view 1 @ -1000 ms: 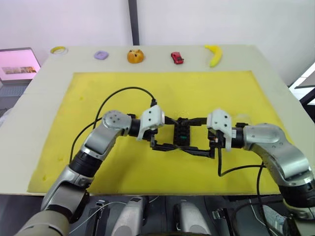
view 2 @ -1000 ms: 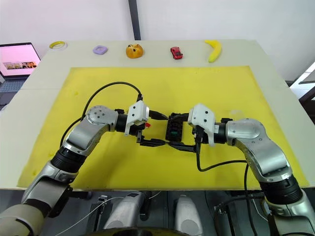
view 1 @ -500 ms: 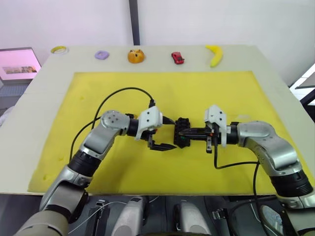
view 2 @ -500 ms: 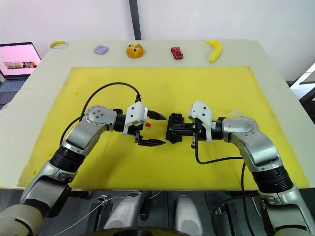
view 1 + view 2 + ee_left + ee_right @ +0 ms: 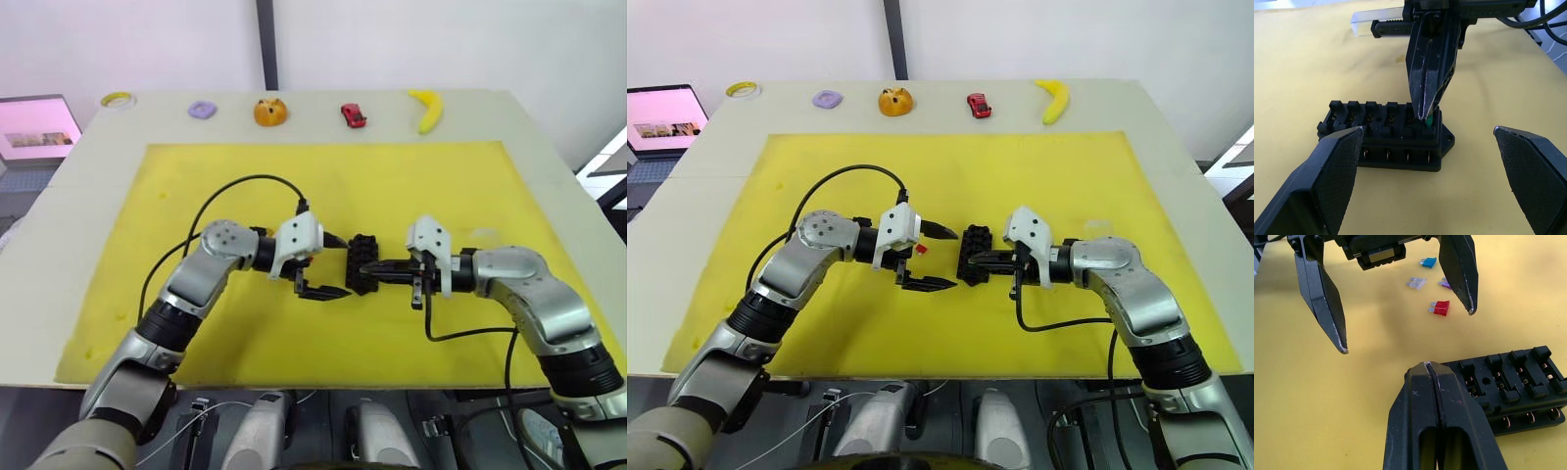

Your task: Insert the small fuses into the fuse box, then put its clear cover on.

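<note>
- Misalignment is the main risk: the right end effector (image 5: 1426,115), its two fingers pinched together, presses on a green fuse (image 5: 1430,121) standing in an end slot of the fuse box (image 5: 1386,134), near the mounting ear. So little of the fuse shows that I cannot tell whether its blades are lined up with the slot. If they are skewed, pressing down could bend them or leave the fuse cocked and only half seated.
- Fuse box sliding is the next hazard. It sits loose in the middle of the yellow mat (image 5: 245,176) on the table (image 5: 59,206), and the left end effector (image 5: 1405,330) hovers just beside it with its fingers spread wide and nothing between them, so nothing braces the box. A sideways push from the right arm could shove or tip it.
- Slipping is likely with such a small contact: the closed fingertips may slide off the fuse under load.
- Crowding matters too. The two end effectors face each other closely across the box, and a careless retreat could bring them into contact or drag the box along.
- Loose fuses lie on the mat by the left end effector: a red fuse (image 5: 1440,308), a blue fuse (image 5: 1428,262) and a pale and a purple one beside them. A sweep of that arm could scatter them.
- Clear cover (image 5: 1365,16) rests on the mat past the right end effector; being nearly invisible, it may be nudged unnoticed.
</note>
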Controlling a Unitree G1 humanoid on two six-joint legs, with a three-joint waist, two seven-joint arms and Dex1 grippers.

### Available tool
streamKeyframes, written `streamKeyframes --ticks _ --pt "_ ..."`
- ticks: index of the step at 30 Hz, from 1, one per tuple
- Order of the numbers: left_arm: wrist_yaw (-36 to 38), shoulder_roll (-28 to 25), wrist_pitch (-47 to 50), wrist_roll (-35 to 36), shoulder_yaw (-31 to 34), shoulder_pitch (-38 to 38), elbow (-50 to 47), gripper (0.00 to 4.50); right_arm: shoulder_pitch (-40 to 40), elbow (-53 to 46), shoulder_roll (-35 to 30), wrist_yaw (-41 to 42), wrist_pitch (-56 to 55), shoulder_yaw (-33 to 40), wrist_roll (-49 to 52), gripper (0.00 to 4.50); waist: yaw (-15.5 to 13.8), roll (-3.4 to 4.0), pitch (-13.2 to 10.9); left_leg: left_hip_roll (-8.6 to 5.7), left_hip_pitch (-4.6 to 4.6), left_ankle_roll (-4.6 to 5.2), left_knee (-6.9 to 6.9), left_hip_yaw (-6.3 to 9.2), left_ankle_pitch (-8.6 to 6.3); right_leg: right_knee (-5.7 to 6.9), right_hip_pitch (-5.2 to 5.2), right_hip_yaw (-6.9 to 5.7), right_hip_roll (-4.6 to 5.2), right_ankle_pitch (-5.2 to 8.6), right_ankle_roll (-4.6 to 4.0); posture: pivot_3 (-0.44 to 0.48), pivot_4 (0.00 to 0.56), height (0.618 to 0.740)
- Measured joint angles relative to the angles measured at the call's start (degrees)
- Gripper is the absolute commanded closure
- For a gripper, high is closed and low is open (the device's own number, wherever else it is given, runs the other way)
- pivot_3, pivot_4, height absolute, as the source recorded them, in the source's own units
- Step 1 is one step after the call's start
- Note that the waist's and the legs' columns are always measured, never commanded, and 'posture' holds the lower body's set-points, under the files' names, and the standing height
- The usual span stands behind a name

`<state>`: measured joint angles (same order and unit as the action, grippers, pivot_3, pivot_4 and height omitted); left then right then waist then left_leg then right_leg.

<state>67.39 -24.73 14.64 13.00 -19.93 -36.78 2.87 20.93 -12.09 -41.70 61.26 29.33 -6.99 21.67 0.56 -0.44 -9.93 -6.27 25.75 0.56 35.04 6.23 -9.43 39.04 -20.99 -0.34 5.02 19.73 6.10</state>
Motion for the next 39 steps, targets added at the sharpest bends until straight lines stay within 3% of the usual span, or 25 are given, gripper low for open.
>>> streamKeyframes --ticks 18,30,34,39 --pt "-0.02 -0.02 0.15 0.01 0.01 0.00 -0.02 0.00 -2.66 0.18 0.12 -0.31 -10.03 -0.89 -3.90 4.47 0.04 0.00 0.00 0.00 -0.04 0.00 0.00 0.00 0.00 0.00 0.03 0.00 0.00 0.00 0.00 0.000 0.150 0.735" --pt "-0.34 0.24 0.16 0.03 0.12 -1.05 0.05 0.00 -3.47 -1.54 0.10 -1.89 -10.06 -0.81 -4.77 4.47 0.00 0.00 0.00 0.00 -0.17 -0.01 -0.02 0.00 -0.01 0.00 0.03 0.00 0.00 0.00 0.00 0.000 0.150 0.735" --pt "-1.13 -1.09 1.69 0.92 2.46 0.32 -1.59 0.00 -5.26 -7.55 0.07 -3.99 -3.62 4.27 0.77 4.47 0.06 0.01 0.00 0.01 -0.04 -0.01 -0.06 0.00 -0.01 0.00 -0.01 0.02 0.00 0.00 0.00 0.000 0.150 0.735" --pt "-4.81 -4.92 8.37 5.44 10.13 6.29 -9.06 0.00 -12.65 -17.98 -2.49 -8.55 4.13 18.17 8.74 4.47 -0.13 0.01 0.00 0.02 -0.01 0.00 -0.11 0.01 -0.01 -0.01 -0.03 0.03 0.01 0.01 -0.01 0.000 0.150 0.735"
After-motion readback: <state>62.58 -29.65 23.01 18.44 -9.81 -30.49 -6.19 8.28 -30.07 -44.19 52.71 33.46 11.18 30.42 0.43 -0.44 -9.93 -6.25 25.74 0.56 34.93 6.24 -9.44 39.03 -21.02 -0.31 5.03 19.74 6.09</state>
